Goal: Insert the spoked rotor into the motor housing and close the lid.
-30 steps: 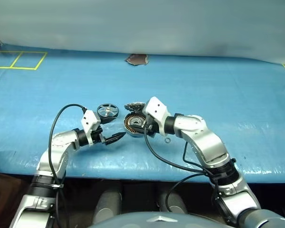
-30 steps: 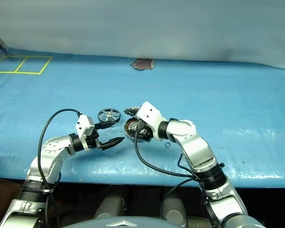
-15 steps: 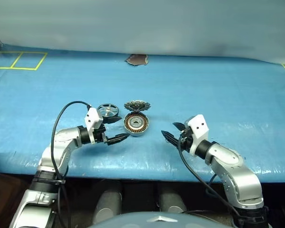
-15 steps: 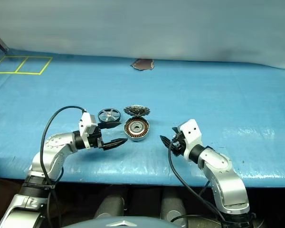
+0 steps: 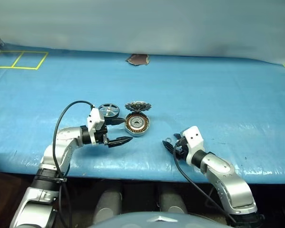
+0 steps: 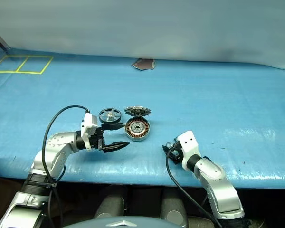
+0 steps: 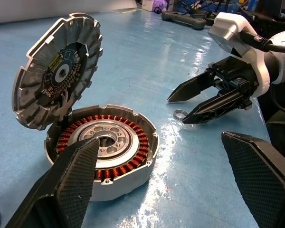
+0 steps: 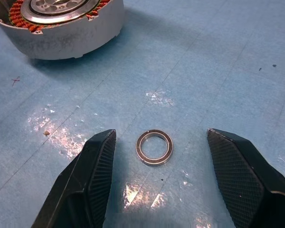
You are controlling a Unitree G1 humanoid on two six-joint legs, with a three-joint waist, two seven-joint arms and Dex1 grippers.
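Copper-wound silvery round motor housing (image 5: pixel 136 124) open, ribbed grey lid (image 7: pixel 57 78) tilted up.
Both grippers' fingers spread, empty; best lifting dark spoked rotor (image 5: pixel 108 110) level by rim.

Even overhead light, white glare patches on the blue table cover (image 8: pixel 156 97), soft shadows, sharp focus

Spoked rotor (image 5: pixel 108 110) left of motor housing (image 5: pixel 136 124); lid (image 5: pixel 137 106) propped behind it.
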